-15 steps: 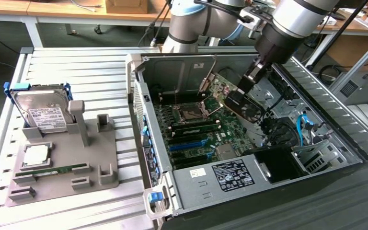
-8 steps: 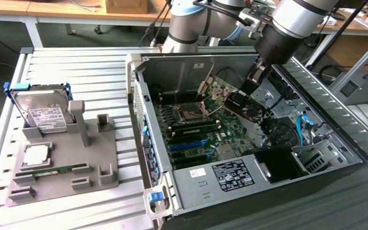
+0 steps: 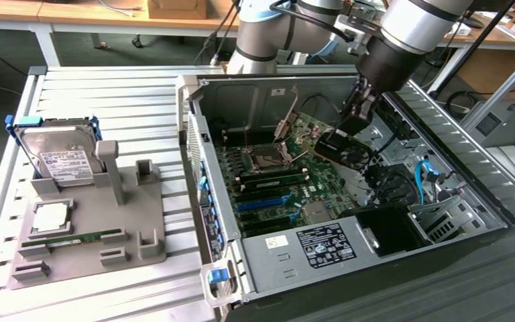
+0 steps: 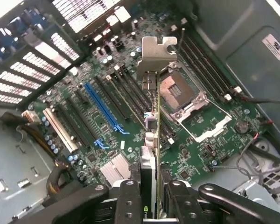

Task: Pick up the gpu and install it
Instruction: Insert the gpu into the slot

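Inside the open grey metal computer case [image 3: 239, 100], above its green motherboard [image 4: 196, 154], the thin dark gpu [image 4: 151, 121] with a silvery end bracket is held edge-on, so its faces are hidden in the wrist view; it is clamped between the fingers of the black gripper [image 4: 154, 203]. The writing on the black power-supply label [image 3: 324, 245] cannot be read.

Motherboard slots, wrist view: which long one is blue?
The long slot is bright blue; the other long ones are black, apart from one white slot.
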Action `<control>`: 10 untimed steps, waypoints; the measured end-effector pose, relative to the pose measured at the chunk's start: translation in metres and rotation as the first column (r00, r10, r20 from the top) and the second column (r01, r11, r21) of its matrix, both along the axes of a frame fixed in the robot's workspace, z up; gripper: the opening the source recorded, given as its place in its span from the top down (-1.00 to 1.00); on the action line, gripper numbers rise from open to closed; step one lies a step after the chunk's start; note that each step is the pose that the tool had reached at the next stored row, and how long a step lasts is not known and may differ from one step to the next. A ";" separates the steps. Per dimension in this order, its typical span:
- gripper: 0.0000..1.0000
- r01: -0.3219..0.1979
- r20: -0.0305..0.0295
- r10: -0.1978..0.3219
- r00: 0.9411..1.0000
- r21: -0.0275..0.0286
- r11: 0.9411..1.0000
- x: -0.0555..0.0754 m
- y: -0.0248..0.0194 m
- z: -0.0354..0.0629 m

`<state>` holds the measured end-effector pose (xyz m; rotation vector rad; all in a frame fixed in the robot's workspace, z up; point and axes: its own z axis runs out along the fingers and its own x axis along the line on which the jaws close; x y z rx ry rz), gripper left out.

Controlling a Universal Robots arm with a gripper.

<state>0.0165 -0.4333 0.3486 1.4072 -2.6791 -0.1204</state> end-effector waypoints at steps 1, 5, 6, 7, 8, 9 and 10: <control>0.47 -0.018 0.000 0.018 1.000 0.000 1.000 0.000 0.0000 -0.0001; 0.47 -0.098 0.000 0.098 0.995 0.000 0.995 0.000 0.0000 -0.0006; 0.47 -0.119 0.000 0.119 0.993 0.000 0.993 0.000 0.0000 -0.0007; 0.47 -0.138 0.000 0.138 0.990 0.000 0.990 0.000 0.0000 -0.0009; 0.47 -0.156 0.000 0.156 0.988 0.000 0.988 0.000 0.0000 -0.0010; 0.47 -0.173 0.000 0.173 0.985 0.000 0.985 0.000 0.0000 -0.0011; 0.47 -0.191 0.000 0.191 0.982 0.000 0.982 0.000 0.0000 -0.0012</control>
